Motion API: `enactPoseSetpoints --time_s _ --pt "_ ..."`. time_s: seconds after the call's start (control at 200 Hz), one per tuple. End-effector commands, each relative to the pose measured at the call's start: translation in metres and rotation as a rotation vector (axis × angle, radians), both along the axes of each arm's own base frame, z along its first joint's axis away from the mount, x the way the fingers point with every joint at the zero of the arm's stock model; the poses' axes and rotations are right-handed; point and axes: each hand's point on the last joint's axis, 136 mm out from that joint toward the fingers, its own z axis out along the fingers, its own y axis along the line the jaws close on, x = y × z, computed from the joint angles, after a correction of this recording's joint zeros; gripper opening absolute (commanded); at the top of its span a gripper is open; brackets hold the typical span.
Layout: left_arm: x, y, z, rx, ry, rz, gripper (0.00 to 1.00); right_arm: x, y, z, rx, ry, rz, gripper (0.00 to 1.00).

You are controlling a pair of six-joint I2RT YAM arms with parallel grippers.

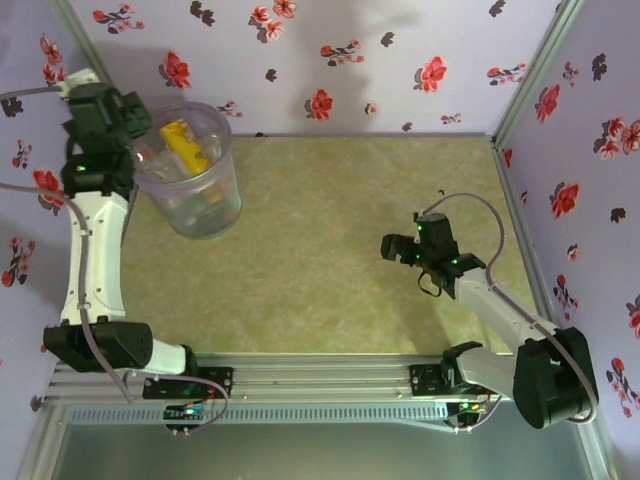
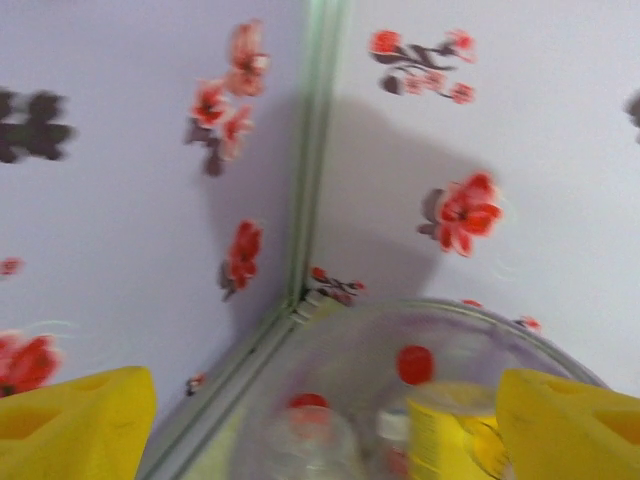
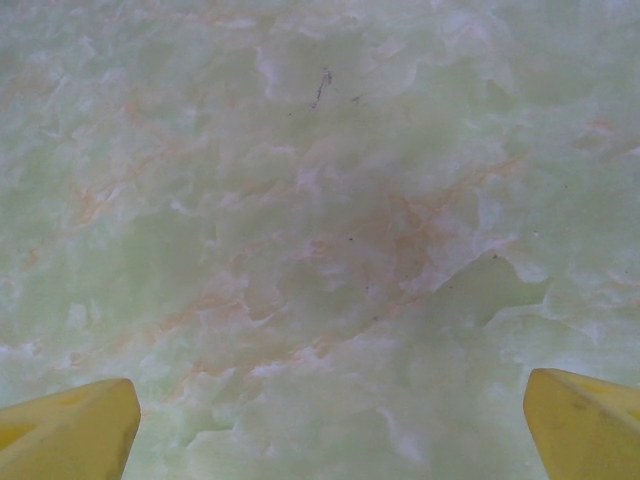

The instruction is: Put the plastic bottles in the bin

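The bin stands at the far left of the table, near the back corner. Inside it lies a yellow bottle on top of several clear plastic bottles. My left gripper hovers over the bin's left rim. In the left wrist view that gripper is open with nothing between its yellow fingertips. Below it are the bin's rim, the yellow bottle and a red-capped clear bottle. My right gripper is open over bare table at the right, its fingers wide apart around nothing.
Floral walls close the table at the back, left and right. The greenish marbled table top stretches between the bin and the right arm. A metal rail runs along the near edge.
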Motion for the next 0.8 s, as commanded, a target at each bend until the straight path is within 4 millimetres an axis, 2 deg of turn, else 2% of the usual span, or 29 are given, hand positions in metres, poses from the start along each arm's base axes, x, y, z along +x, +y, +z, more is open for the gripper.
enactPoseSetpoints --time_s 0.0,0.145,0.36,0.475,0.635,0.795 --pt "0.004 0.024 -0.042 -0.102 0.155 -0.002 0.84 0.007 0.002 0.009 0.010 -0.028 0.002 0.99" --pt "0.025 0.050 -0.072 -0.228 0.226 -0.030 0.78 0.007 0.002 0.010 0.010 -0.027 0.007 0.99" --pt "0.053 0.060 -0.121 -0.316 0.343 -0.071 0.72 0.006 0.001 0.011 0.010 -0.030 0.003 0.99" --pt "0.063 0.053 -0.142 -0.374 0.362 -0.110 0.70 0.006 0.001 0.009 0.007 -0.028 0.000 0.99" --pt "0.067 0.047 -0.156 -0.422 0.363 -0.127 0.68 0.005 -0.001 0.007 0.002 -0.026 -0.002 0.99" --pt "0.074 0.026 -0.169 -0.438 0.394 -0.177 0.66 0.007 0.001 0.006 0.007 -0.026 0.002 0.99"
